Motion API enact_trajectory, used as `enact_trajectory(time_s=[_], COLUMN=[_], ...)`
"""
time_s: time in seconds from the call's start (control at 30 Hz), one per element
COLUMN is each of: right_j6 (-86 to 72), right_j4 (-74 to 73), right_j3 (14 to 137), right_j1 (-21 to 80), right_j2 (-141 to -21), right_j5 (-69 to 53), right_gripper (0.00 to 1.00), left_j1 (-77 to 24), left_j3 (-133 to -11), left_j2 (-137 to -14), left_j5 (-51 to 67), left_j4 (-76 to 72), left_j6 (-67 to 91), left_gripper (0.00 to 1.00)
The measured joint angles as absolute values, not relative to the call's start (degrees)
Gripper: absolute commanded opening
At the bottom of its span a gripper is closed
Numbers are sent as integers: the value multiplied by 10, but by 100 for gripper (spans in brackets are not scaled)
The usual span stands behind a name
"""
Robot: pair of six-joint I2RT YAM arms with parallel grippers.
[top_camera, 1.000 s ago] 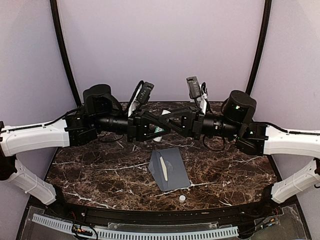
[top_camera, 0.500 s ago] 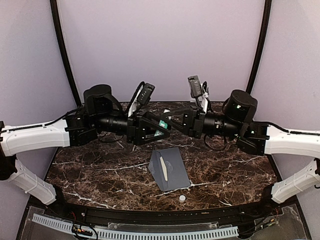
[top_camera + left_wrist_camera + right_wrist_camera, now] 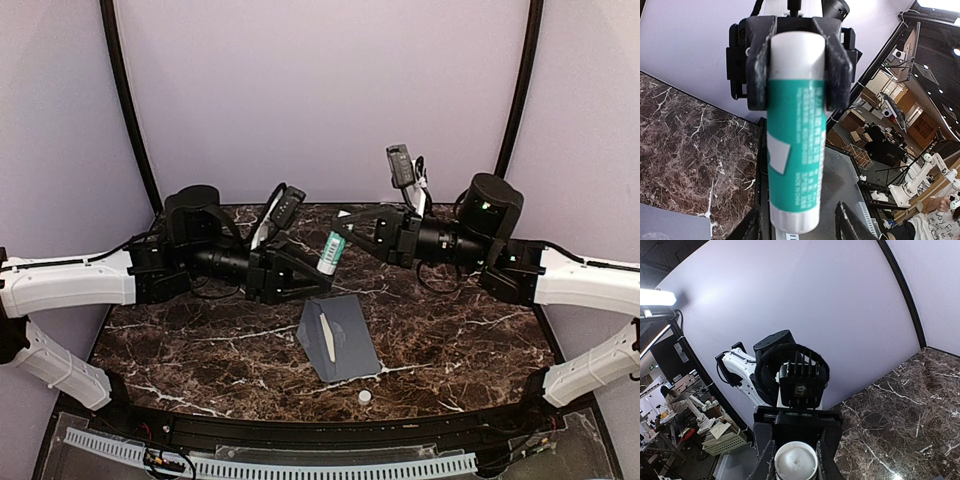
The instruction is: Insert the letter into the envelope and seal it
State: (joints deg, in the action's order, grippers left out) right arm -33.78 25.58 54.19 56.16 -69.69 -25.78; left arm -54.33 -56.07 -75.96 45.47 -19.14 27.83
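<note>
The grey envelope (image 3: 340, 340) lies flat on the marble table, near the middle front, and its corner shows in the left wrist view (image 3: 670, 231). On it only a narrow cream strip (image 3: 325, 336) shows, which looks like the letter's edge. Above the table, my right gripper (image 3: 340, 235) (image 3: 796, 460) is shut on the white end of a teal glue stick (image 3: 331, 251) (image 3: 795, 145). My left gripper (image 3: 312, 280) (image 3: 800, 225) faces it, lower and to the left. It is open, with its fingertips (image 3: 850, 222) apart on either side of the stick's free end and not touching it.
A small white cap (image 3: 365, 396) sits on the table in front of the envelope. The two arms reach toward each other over the back half of the table. A curved black frame and lilac walls ring the table.
The left gripper has opened, let go of the glue stick and drawn back left and down. The right gripper has closed on the stick and carried it slightly right and up.
</note>
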Motion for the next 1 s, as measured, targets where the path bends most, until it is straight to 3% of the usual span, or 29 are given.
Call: enact_trajectory(time_s=[0.33,0.67,1.0], right_j6=[-345,-347,-346], right_j4=[252,252,207], right_j3=[542,542,548], right_j1=[561,561,569], right_j2=[-697,-697,-696], right_j5=[-289,-291,-204], right_gripper=[4,0,0], left_j1=[-543,-543,-542], left_j3=[-561,-558,-557], left_j2=[-758,-760,-762], left_j5=[459,463,403], left_j4=[-227,-241,-220], left_j6=[297,312,290], left_gripper=[30,3,0])
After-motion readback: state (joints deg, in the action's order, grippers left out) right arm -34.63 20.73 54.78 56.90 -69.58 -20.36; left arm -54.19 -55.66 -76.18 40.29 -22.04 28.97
